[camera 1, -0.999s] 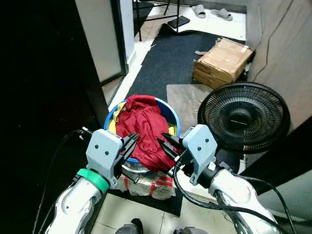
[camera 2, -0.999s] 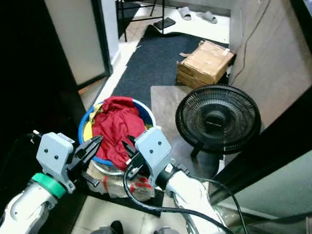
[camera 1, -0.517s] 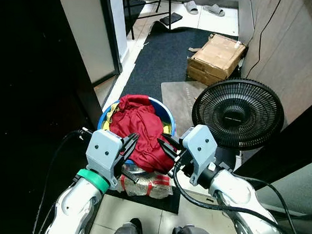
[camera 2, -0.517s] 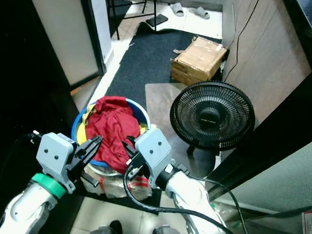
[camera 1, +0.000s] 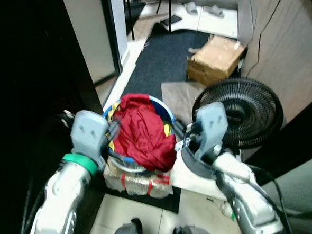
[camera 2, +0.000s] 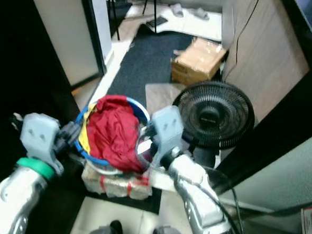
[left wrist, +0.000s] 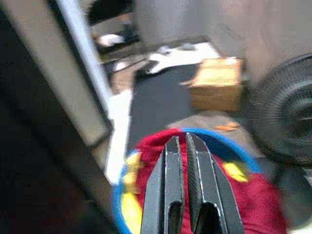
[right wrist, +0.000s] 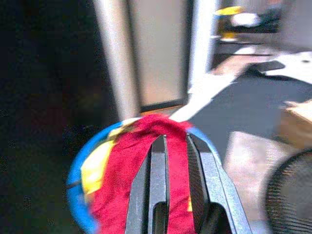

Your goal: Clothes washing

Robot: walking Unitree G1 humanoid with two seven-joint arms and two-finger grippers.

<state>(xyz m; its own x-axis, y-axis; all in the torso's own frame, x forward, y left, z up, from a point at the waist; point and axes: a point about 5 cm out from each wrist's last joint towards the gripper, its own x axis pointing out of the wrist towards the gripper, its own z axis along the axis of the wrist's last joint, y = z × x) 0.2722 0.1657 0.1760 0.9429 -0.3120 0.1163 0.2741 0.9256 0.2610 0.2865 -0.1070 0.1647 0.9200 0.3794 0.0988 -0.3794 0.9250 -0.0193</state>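
Observation:
A blue basin (camera 1: 166,112) stands on a taped bundle in front of me, heaped with red clothes (camera 1: 144,134) and a bit of yellow cloth (right wrist: 95,168). My left gripper (camera 1: 113,134) is at the basin's left rim, its fingers (left wrist: 171,161) nearly together with nothing between them. At the right rim is my right gripper (camera 1: 182,133), whose fingers (right wrist: 157,165) stand a little apart over the red heap, holding nothing. Both wrist views look across the basin (left wrist: 222,140) from just outside it. The pictures are blurred.
A black floor fan (camera 1: 241,112) stands close on the right of the basin. A cardboard box (camera 1: 217,60) lies on the dark mat (camera 1: 160,63) beyond. A taped bundle (camera 1: 141,182) sits under the basin's near side. A dark wall and door frame (camera 1: 90,41) close the left.
Both arms have spread apart and reached forward, so the grippers now flank the basin instead of hanging in front of it. The camera has shifted slightly and blurred.

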